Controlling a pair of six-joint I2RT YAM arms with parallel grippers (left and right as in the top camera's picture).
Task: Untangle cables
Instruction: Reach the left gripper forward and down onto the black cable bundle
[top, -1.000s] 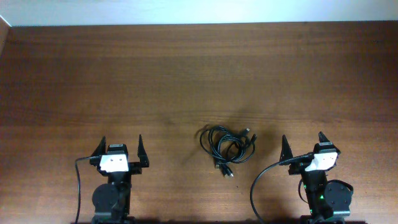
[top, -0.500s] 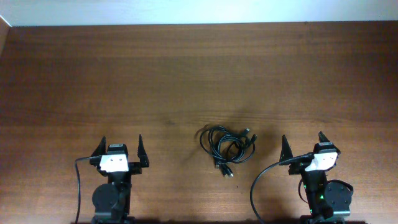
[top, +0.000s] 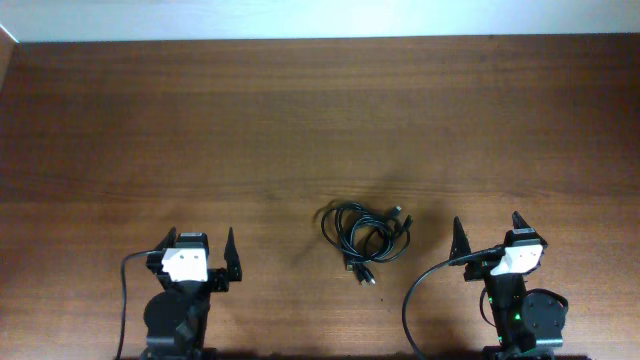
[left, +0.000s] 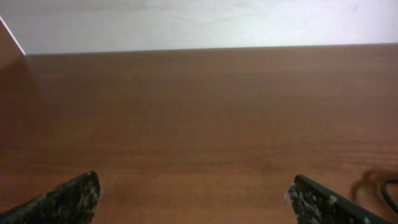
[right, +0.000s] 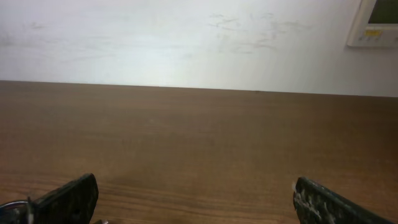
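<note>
Overhead, you are seeing the cables (top: 367, 233) lying in one tangle between left gripper (top: 201, 237) and right gripper (top: 487, 221), both jaws standing apart and empty, so all untangling is waiting.

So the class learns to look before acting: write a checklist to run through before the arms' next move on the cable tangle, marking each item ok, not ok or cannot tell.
1. The left claw is open: ok.
2. The right claw is open: ok.
3. Both claws empty and apart from the cables: ok.
4. The cables lie on the table, between the arms: ok.
5. The cables are separated: not ok, one bunched tangle.
6. Which cord overlaps which: cannot tell.
</note>
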